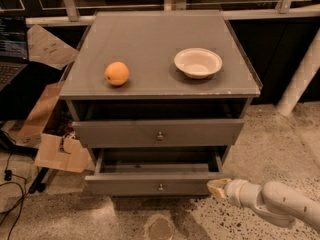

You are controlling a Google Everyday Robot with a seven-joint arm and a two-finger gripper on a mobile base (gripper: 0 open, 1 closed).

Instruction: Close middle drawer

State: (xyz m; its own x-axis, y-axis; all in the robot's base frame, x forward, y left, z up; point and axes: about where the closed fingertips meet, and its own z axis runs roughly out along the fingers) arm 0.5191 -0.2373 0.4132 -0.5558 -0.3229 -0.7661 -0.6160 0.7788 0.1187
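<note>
The grey cabinet (160, 91) faces me. Its taller top drawer (125, 133), with a round knob, sticks out a little. Below it the middle drawer (125, 184) is pulled out, with its inside showing and a small round knob (160, 187) on its flat front. The lowest drawer is hidden beneath it. My gripper (218, 188) comes in from the lower right on a white arm (280, 204). Its tan tip is at the right end of the middle drawer's front, touching it or nearly so.
An orange (117, 73) and a white bowl (198, 62) sit on the cabinet top. Cardboard pieces (57, 151) and cables (10, 184) lie on the floor to the left. A white post (300, 79) stands at the right. The floor is speckled concrete.
</note>
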